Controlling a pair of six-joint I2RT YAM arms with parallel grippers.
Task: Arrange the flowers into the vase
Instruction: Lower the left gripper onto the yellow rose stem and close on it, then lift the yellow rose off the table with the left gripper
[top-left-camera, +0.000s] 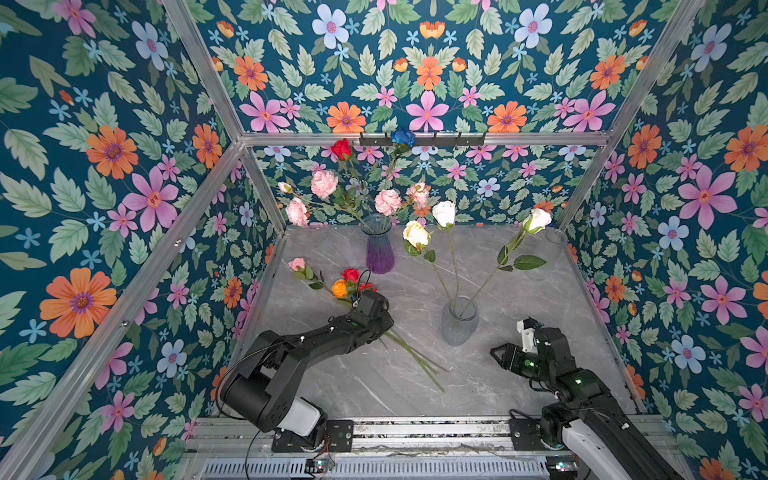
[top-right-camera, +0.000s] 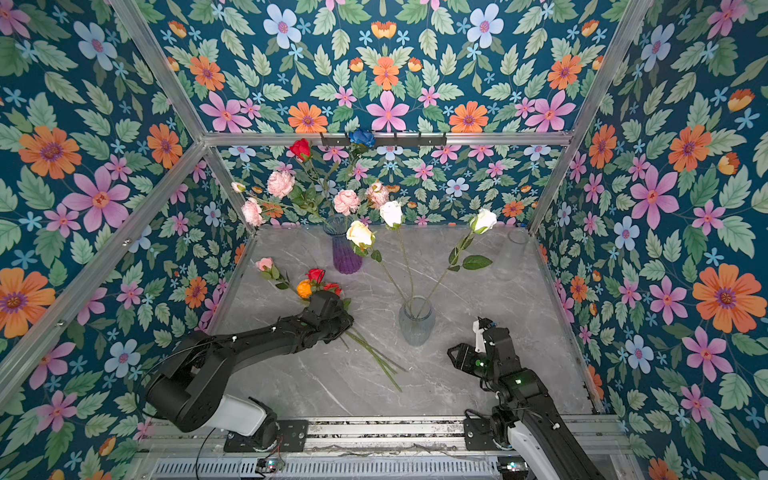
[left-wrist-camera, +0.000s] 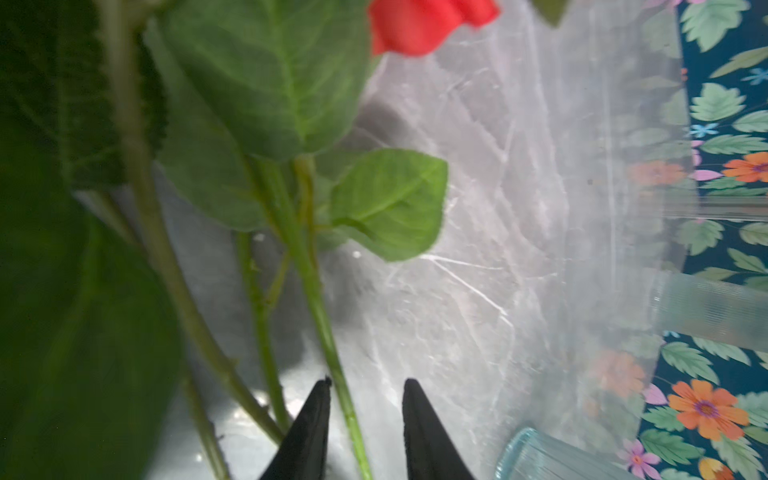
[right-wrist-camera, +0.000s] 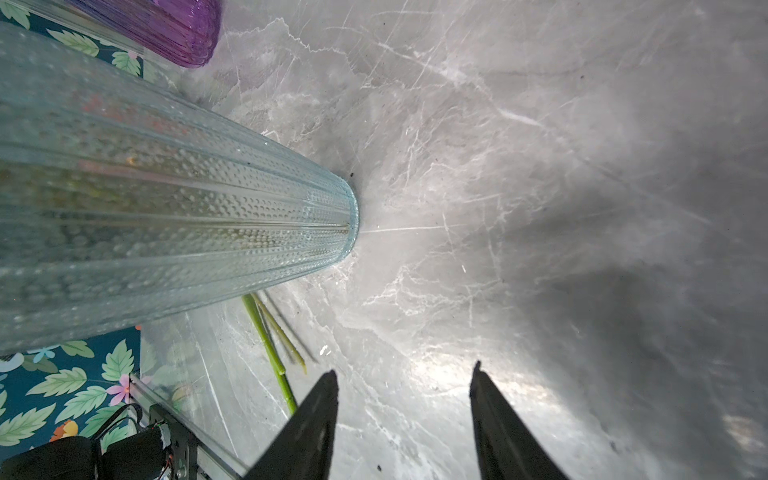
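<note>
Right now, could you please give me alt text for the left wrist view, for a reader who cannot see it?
The left end effector holds its black fingers open on either side of one green stem, above the grey marble table. Broad green leaves and a red bloom crowd beyond; a clear glass vase stands nearby.

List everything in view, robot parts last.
purple vase: one, purple, table back
carnations: four, pink, purple vase
tall roses: two, red and blue, purple vase
ribbed vase: one, clear, table centre
pale roses: three, white and cream, ribbed vase
corner vase: one, clear, back right
loose flowers: four, pink, orange, two red, lying front left
table: one, grey marble
walls: three, blue floral print, around table
left hand: one, black, open around loose stem
right hand: one, black, open, empty
</note>
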